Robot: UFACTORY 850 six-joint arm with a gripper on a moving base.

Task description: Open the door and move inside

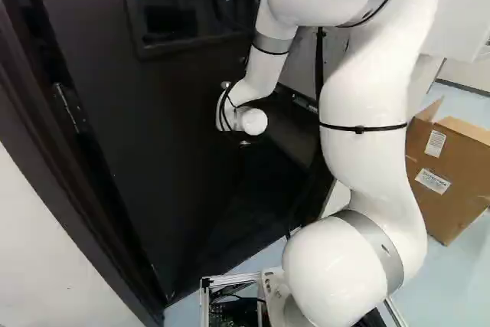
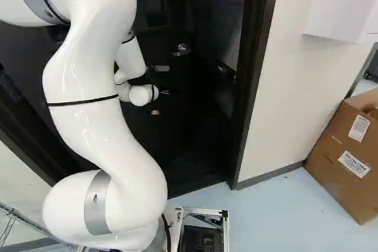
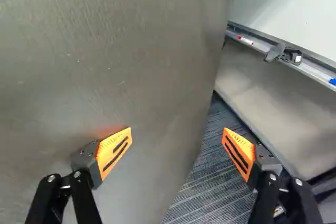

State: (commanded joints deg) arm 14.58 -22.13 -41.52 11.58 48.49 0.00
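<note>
The gripper [image 2: 165, 92], dark against the dark door, is hard to make out beyond the white wrist in the right base view. The black door [image 1: 161, 143] stands ajar, swung away from its frame, with a metal handle [image 2: 182, 49] on it. In the wrist view the gripper [image 3: 177, 135] is wide open with nothing gripped. One orange-padded finger is close in front of the door's face [image 3: 115, 51]; whether it touches cannot be told. The other is past the door's free edge, over the gap. The handle is mostly out of the wrist view.
Dark door frame [image 2: 256, 75] borders the opening, with a white wall [image 2: 289, 98] beside it. A cardboard box stands on the floor to the right. Through the gap show carpet [image 3: 215, 182], a whiteboard [image 3: 289, 3] and its tray [image 3: 310, 69] with markers.
</note>
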